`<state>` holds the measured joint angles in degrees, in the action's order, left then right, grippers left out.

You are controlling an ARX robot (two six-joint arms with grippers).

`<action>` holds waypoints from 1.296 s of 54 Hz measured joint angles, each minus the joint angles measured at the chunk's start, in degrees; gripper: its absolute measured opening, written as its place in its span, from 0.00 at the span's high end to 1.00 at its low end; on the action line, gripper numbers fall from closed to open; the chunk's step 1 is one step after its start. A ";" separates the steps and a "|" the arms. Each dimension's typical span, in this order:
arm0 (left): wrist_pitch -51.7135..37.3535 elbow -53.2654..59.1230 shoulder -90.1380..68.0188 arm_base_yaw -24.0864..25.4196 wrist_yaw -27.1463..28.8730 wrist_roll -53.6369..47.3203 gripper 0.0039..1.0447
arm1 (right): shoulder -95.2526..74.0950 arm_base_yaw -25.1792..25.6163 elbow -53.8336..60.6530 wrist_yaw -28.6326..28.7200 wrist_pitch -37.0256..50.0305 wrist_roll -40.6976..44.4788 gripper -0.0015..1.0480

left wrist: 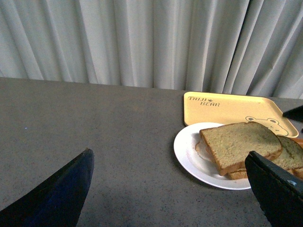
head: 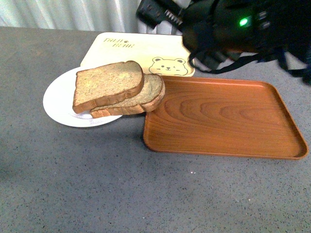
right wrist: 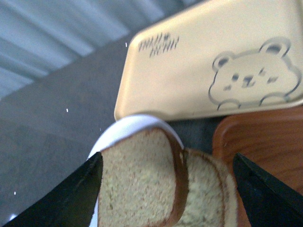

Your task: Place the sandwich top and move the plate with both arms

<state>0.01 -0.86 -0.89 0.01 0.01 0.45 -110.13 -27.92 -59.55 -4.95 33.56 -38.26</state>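
Seated on the paler slice (head: 149,94), the sandwich top (head: 109,85) is left ungripped, the left gripper (left wrist: 169,155) and right gripper (right wrist: 167,155) spread wide, seemingly readied for the plate (head: 58,102).

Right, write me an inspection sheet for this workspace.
Surface: grey speckled tabletop, no spills seen.
Job's things: sandwich top lies on a second slice, both on the white plate; the stack overhangs the rim toward the wood-grain tray.
Clutter: beige bear tray behind the plate; wood-grain tray beside it, nothing on it.
End effectors: left end effector open, holding nothing, short of the plate; right end effector open over the bread.
Cables: black cables hang under the right arm.
Surroundings: pale curtain behind the table.
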 joint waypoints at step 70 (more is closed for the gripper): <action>0.00 0.00 0.00 0.00 0.00 0.00 0.08 | 68.06 27.71 58.23 4.96 6.80 37.92 0.98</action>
<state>0.01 -0.86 -0.89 0.01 0.01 0.45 -42.06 -0.21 -1.32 0.01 40.36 -0.34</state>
